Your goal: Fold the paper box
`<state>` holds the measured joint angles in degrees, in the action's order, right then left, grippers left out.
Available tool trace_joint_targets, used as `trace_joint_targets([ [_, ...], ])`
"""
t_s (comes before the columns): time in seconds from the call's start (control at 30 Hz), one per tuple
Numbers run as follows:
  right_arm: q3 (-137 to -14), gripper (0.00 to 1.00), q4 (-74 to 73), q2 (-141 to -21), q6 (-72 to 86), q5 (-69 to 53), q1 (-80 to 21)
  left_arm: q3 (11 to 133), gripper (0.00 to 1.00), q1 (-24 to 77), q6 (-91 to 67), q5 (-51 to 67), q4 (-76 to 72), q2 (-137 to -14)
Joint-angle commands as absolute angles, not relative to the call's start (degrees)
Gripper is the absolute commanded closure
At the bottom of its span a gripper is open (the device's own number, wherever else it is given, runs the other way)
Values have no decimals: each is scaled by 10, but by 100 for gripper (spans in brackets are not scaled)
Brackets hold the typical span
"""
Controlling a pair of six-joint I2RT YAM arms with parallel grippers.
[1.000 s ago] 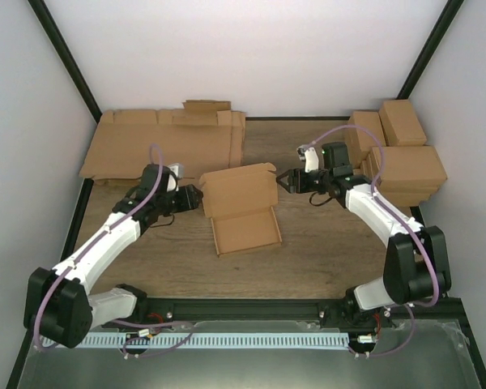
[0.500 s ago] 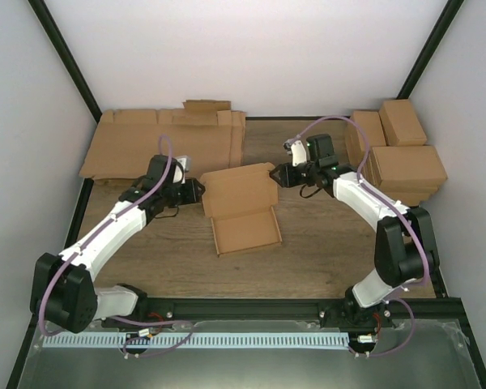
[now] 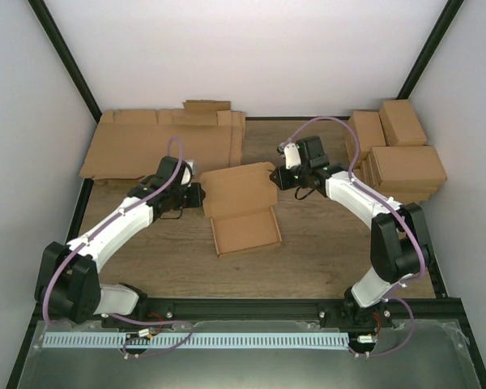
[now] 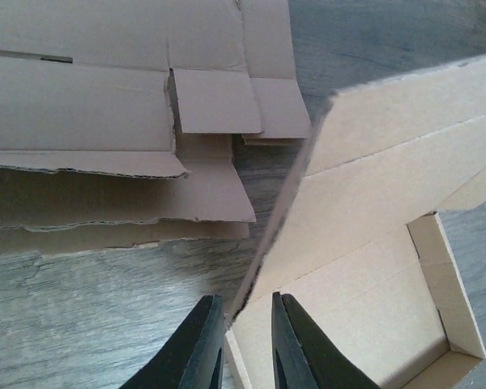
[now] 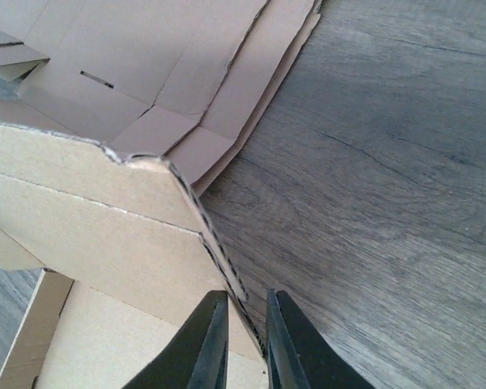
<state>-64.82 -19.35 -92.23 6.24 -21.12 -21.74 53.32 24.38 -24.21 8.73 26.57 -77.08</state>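
Observation:
The paper box (image 3: pixel 241 212) lies mid-table as an open shallow tray with its lid standing up at the back. My left gripper (image 3: pixel 198 197) is at the box's left rear corner. In the left wrist view its jaws (image 4: pixel 247 324) are narrowly open and straddle the lid's left edge (image 4: pixel 267 235), with a gap still showing beside the cardboard. My right gripper (image 3: pixel 279 178) is at the lid's right end. In the right wrist view its jaws (image 5: pixel 247 324) are narrowly open and straddle the lid's right edge (image 5: pixel 219 251).
A pile of flat cardboard sheets (image 3: pixel 166 144) lies at the back left, close behind the left gripper, and also shows in the wrist views (image 4: pixel 105 105) (image 5: pixel 146 57). Stacked closed boxes (image 3: pixel 397 154) stand at the back right. Black frame posts flank the table.
Both arms have moved inward toward the box. The grippers, which stood just off its left and right ends, now have their jaws over the lid's side edges. The box has not shifted.

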Motion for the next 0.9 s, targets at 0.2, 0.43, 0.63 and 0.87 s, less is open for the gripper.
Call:
trace_joint_targets([
  [0.2, -668, 85, -199, -920, 67, -184, -239, 562, 48, 252, -237, 66, 263, -793],
  [0.43, -670, 85, -198, -916, 75, -170, -247, 585, 77, 260, -231, 73, 267, -815],
  [0.63, -672, 93, -199, -907, 82, -161, -254, 600, 94, 272, -228, 49, 282, -818],
  [0.87, -672, 99, -210, -883, 103, -127, -261, 622, 96, 291, -235, 25, 288, -819],
])
